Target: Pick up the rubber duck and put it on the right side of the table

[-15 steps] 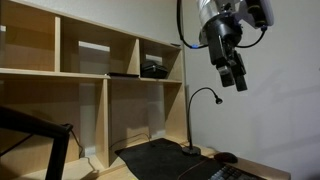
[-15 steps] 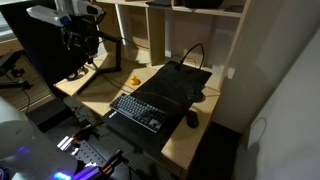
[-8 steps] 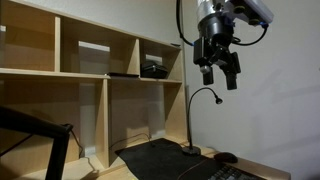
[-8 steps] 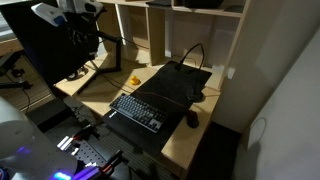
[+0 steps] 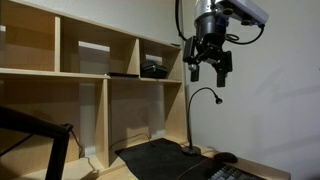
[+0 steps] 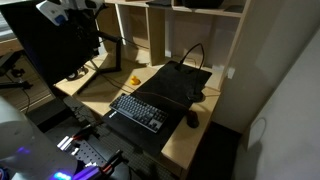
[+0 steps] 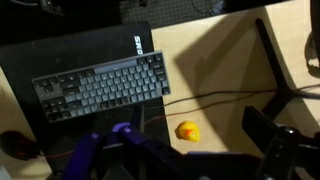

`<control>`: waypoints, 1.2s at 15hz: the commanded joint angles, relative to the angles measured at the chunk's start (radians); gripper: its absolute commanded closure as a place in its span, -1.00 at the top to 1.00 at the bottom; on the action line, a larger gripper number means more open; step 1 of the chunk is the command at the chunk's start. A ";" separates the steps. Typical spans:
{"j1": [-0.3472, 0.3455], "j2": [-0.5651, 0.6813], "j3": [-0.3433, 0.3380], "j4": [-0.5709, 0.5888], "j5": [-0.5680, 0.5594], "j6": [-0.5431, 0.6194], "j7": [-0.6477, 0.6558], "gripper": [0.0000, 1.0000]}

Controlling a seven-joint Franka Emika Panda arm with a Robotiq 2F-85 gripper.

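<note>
The table is a desk top of light wood with a smooth, pale grain, and in the wrist view the bare wood fills the upper right of the frame. A large black mat, flat, rectangular and matte, covers the middle of the table. On the mat lies a dark keyboard with rows of small grey keys, which are seen more clearly in the wrist view. A dark rounded mouse rests on the wood just beside the mat.

Behind the desk stands a tall open shelf unit of the same light wood, with square compartments. Next to it is a plain white wall. A black lamp with a thin curved neck stands on a round base at the back of the mat.

The rubber duck sits on the bare wood just beside the edge of the mat, at the left centre of that exterior view. In the wrist view the rubber duck is at the lower centre, small, rounded and glossy yellow with an orange touch. It lies below and to the right of the keyboard. A thin dark cable runs over the wood a little above it.

The gripper hangs high in the upper part of the frame, well apart from the table. It is black and angular, with its two fingers spread apart and nothing between them.
</note>
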 commanded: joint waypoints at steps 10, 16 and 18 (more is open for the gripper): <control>-0.038 -0.028 0.034 -0.031 0.024 0.333 0.090 1.00; -0.113 0.201 0.118 -0.028 -0.006 0.658 0.255 1.00; -0.129 0.309 0.157 -0.011 -0.028 0.814 0.315 1.00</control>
